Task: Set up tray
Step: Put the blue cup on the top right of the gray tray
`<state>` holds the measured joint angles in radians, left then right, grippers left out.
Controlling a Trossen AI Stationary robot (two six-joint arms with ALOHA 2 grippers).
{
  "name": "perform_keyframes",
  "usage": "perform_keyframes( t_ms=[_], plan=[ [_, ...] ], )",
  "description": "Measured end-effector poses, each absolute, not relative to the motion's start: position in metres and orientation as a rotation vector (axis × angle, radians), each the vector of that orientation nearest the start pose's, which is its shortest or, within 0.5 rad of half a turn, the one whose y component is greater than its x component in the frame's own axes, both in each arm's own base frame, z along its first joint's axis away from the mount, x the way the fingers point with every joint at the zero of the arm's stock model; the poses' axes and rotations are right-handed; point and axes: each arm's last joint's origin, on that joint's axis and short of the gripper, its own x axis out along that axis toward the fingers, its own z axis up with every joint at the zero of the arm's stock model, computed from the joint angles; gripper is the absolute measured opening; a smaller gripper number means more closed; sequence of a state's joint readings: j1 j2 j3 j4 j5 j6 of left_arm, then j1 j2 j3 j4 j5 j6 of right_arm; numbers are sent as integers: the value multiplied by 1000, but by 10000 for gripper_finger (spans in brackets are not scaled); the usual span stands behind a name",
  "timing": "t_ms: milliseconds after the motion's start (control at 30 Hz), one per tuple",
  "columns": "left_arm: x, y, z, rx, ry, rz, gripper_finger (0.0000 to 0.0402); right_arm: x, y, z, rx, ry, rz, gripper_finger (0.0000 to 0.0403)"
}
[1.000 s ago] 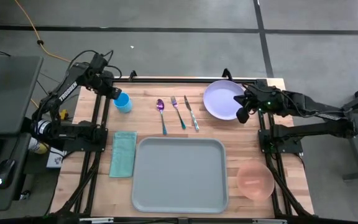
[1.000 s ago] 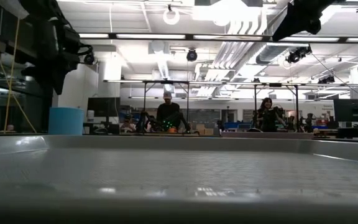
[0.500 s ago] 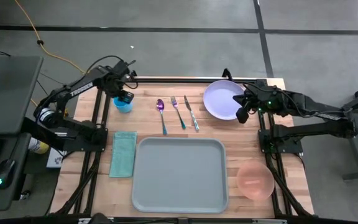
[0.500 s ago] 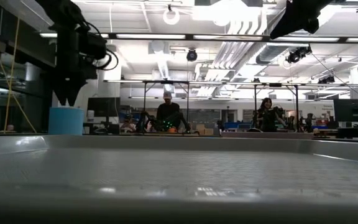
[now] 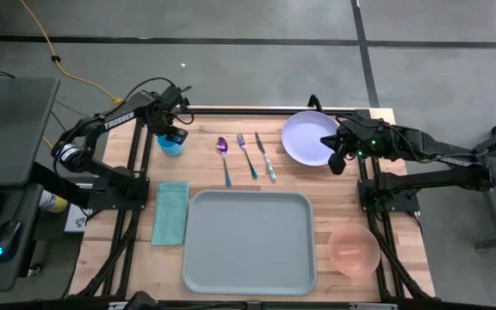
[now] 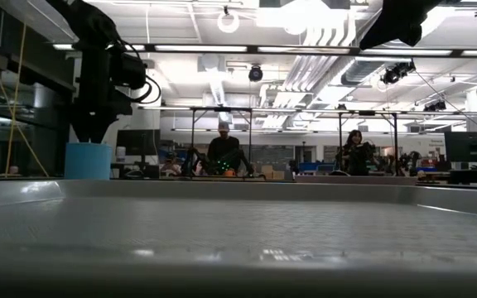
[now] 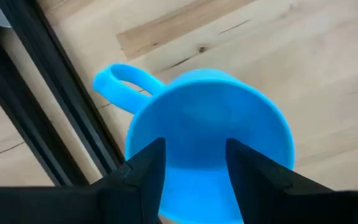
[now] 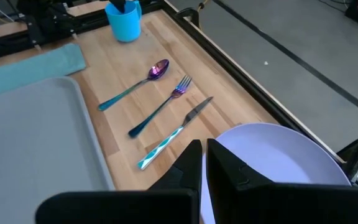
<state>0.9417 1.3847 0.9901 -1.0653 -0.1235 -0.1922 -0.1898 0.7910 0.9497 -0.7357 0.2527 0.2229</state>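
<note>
Tray [image 5: 249, 241] lay flat on the wooden table [image 5: 300, 176], on its near half, with nothing on it. Just beside the tray's left edge lay a teal folded cloth [image 5: 171, 212]. Beyond the tray's far edge a spoon [image 5: 224, 158], a fork [image 5: 247, 155] and a knife [image 5: 265, 156] lay side by side, apart from each other and from the tray. Beyond the tray's far right corner sat a lavender plate [image 5: 306, 138], and just off its near right corner a pink bowl [image 5: 354, 248].

Past the tray's far left corner stood a blue mug [image 7: 210, 143], upright, handle out to one side. The left gripper [image 5: 174, 136] hung directly over the mug with its fingers [image 7: 143, 174] parted, spanning part of the mug's open mouth; whether they touched the rim could not be told.

The right gripper [image 8: 202, 163] sat at the plate's right edge with its fingers nearly together and nothing between them.
</note>
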Motion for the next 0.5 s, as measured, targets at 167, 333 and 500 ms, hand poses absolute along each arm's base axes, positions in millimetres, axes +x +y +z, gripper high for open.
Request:
perform_keyframes(
  t_ms=[167, 333, 500],
  plan=[
    [136, 194, 242, -692, 1297, 972, 200, 143, -35, 337, 174, 536, -488, 0],
    [143, 204, 267, -457, 1278, 870, 200, 143, -35, 337, 167, 536, -495, 0],
    [148, 206, 278, -233, 1298, 602, 200, 143, -35, 337, 156, 539, -491, 0]
  ],
)
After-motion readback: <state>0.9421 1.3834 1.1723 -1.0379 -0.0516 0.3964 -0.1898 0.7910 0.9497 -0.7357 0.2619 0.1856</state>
